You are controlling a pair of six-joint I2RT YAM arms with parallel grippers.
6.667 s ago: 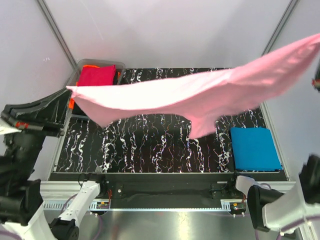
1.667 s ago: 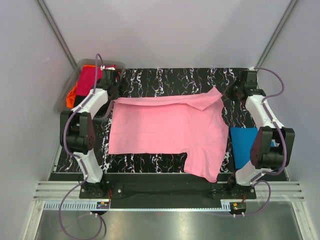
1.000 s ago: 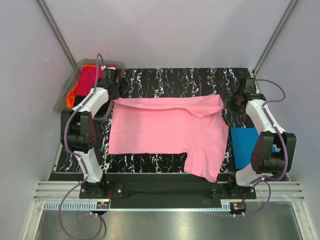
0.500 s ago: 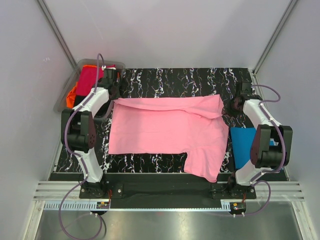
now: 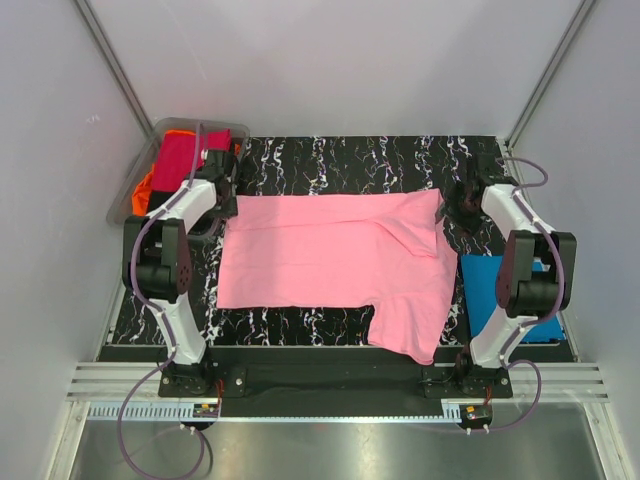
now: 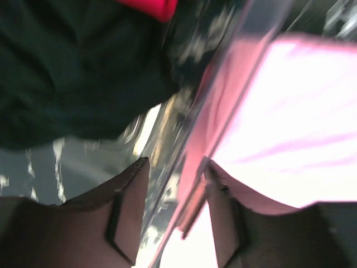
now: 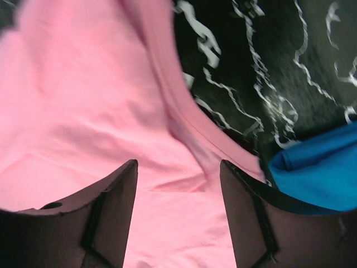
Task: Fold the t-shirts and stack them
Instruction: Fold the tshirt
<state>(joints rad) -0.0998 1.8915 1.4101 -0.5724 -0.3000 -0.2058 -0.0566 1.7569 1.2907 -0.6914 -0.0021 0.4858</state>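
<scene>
The light pink t-shirt (image 5: 320,262) lies spread on the black marbled table (image 5: 350,155), with its far right corner doubled over in a fold (image 5: 415,228). My left gripper (image 5: 224,186) stands open at the shirt's far left corner. In the left wrist view the pink hem (image 6: 195,184) runs loose between its fingers (image 6: 129,209). My right gripper (image 5: 459,204) is open just over the far right corner, with pink cloth (image 7: 83,111) lying under its spread fingers (image 7: 109,218). A folded bright blue t-shirt (image 5: 505,300) lies at the right, partly behind the right arm.
A clear bin (image 5: 140,175) at the far left holds crimson (image 5: 182,152) and orange (image 5: 146,188) shirts, with dark cloth (image 6: 67,72) close beside my left gripper. The blue shirt's edge (image 7: 321,167) is near my right gripper. White walls surround the table.
Both grippers have opened and let go of the pink shirt's far corners. The far edge has settled flat, and the right arm has shifted slightly back.
</scene>
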